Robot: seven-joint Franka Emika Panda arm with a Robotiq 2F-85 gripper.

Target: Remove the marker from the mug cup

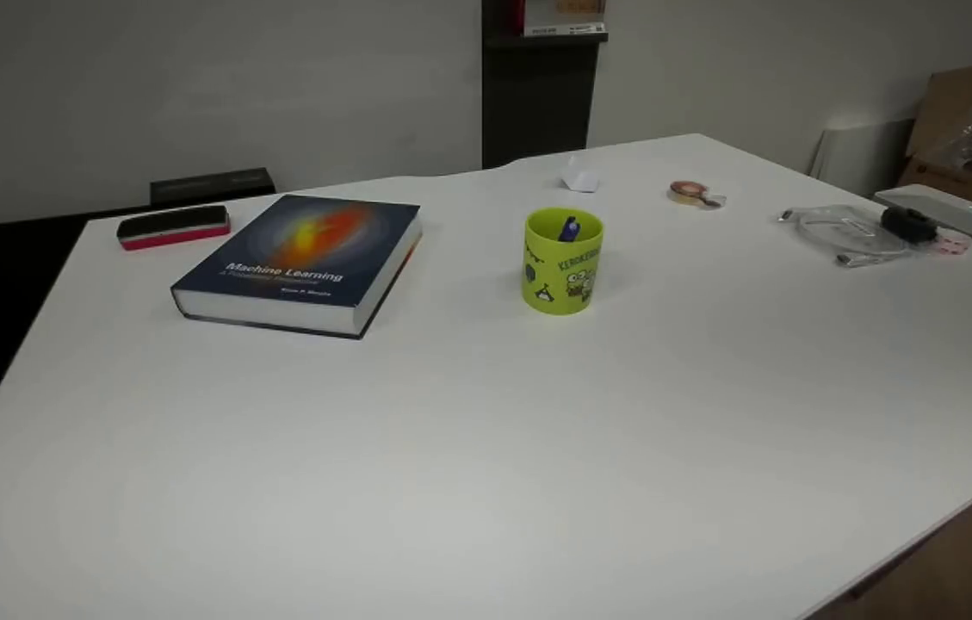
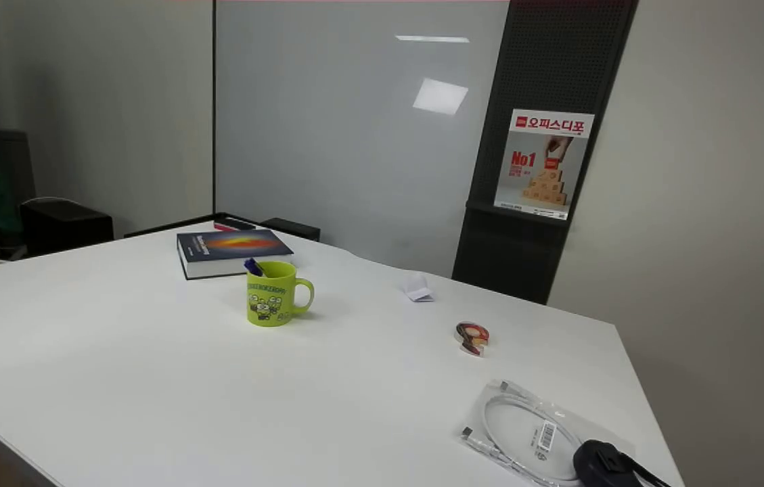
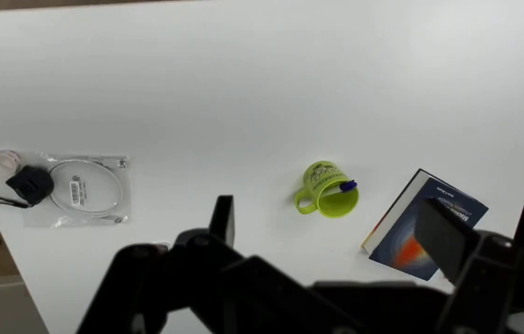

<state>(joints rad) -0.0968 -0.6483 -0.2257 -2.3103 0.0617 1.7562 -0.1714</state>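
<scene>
Currently you have the slim, pale, purple-ended marker [image 3: 346, 186] inside the small lime-green cylindrical mug [image 1: 558, 271], slanted, its purple end at the rim on the side away from the handle. You see the mug upright on the smooth white counter [image 1: 486, 430], dark cartoon figures and lettering round its side.

Your black two-fingered pincer [image 3: 327, 214] shows in the wrist view: fingers spread wide, nothing gripped, clear of mug and marker.

Near the mug, apart from it, you have a thick dark-blue hardcover book [image 1: 300, 254], flat, cover up, titled Machine Learning, orange-yellow blaze across it. Just beside that, an oblong black-and-pink block [image 1: 174, 228].

Toward the back edge, you can pick out a small folded white paper [image 2: 417, 289], then a small orange-brown roll [image 2: 472, 333]; its exact nature you cannot tell.

Well apart from the mug, you have a clear plastic bag [image 3: 125, 213] with a coiled pale cable [image 3: 120, 188] in it. A black rounded device [image 3: 33, 185] with a strap overlaps the bag's end; a pinkish-white roll [image 3: 9, 160] lies next to it.

Behind the counter you get a pale glossy board [image 2: 341, 122] and a red-lettered poster [image 2: 544, 166] on a dark panel.
</scene>
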